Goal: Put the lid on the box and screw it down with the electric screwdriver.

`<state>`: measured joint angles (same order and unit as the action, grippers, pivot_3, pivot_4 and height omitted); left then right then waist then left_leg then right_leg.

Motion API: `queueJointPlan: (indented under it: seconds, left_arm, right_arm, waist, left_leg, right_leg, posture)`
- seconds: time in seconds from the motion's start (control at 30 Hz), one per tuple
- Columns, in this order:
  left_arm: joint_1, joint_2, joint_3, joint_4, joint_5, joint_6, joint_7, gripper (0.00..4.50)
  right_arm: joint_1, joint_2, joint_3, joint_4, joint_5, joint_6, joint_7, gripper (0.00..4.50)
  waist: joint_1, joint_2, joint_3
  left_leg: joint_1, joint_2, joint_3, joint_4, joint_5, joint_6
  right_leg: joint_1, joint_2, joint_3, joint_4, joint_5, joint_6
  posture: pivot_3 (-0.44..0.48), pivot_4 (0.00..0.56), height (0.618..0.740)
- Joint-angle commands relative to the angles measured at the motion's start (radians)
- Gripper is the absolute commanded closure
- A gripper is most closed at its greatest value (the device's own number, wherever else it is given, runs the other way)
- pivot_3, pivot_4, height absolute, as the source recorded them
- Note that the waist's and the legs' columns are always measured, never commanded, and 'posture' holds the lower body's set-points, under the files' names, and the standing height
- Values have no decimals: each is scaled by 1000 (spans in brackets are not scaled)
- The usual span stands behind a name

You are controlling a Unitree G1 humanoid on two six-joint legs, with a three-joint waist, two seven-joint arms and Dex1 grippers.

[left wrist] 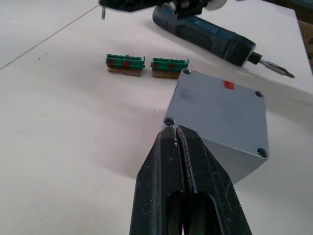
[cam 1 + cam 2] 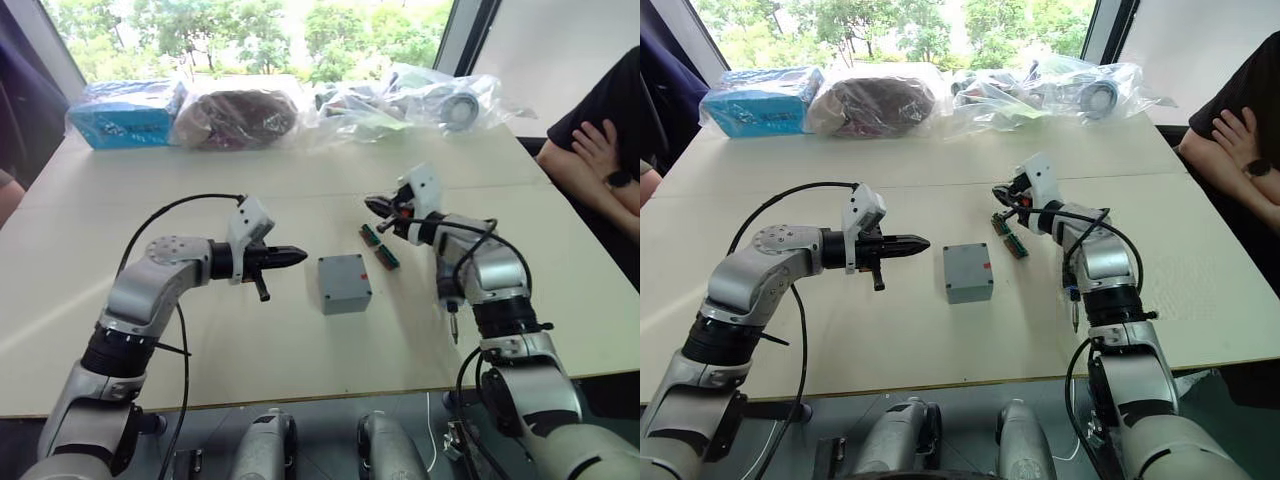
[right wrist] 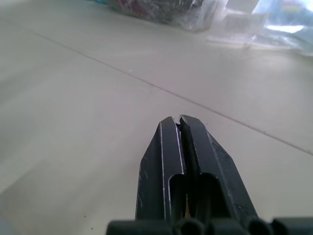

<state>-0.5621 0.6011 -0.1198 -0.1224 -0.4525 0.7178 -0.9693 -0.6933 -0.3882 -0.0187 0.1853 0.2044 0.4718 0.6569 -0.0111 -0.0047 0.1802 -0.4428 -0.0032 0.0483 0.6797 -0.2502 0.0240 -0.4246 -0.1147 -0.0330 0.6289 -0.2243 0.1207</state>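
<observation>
You see the box (image 2: pixel 344 283) with the lid (image 1: pixel 221 105) on it, near the middle of the surface (image 2: pixel 300 360). The screwdriver (image 1: pixel 205 34) lies beside it, toward the right edge. Both the left gripper (image 2: pixel 300 257) and right gripper (image 2: pixel 371 205) have jaws together, holding nothing.

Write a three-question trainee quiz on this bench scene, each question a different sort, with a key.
1. True or false: the lid is lying on the table beside the box.
2. Which is holding something? A) left claw B) right claw C) neither
3. Fill in: the electric screwdriver lies on the table on the robot's ____ side of the box.

Key
1. False: the lid sits on the box, red mark up.
2. C: both claws are shut and hold nothing.
3. Right: beyond the two green connector blocks, bit free.
</observation>
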Motion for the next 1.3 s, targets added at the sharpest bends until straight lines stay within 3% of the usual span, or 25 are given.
queueJointPlan:
  seconds: [0.03, 0.27, 1.3]
  left_arm:
    - [-2, 87, 29, -108, -59, 37, -87, 4500]
    - [-6, 134, 18, -148, -82, 53, -120, 4500]
    - [-18, 81, 2, -112, -56, 27, -65, 4500]
  right_arm:
    - [117, -49, -29, -330, 106, 132, 27, 4468]
    - [315, -76, -17, -643, 203, 277, -3, 4468]
    - [348, -65, 82, -497, 122, 196, -65, 4468]
  waist:
    - [-1, 0, 0]
    - [3, 0, 0]
    - [2, 0, 0]
  left_leg:
    - [0, 0, 0, 0, 0, 0]
    - [1, 1, -1, 0, 0, 0]
    - [0, 0, 0, 0, 0, 0]
  right_leg:
    - [0, 0, 0, 0, 0, 0]
    - [0, 0, 0, 0, 0, 0]
    - [0, 0, 0, 0, 0, 0]
  posture:
    - [0, 150, 740]
    - [0, 150, 740]
    - [0, 150, 740]
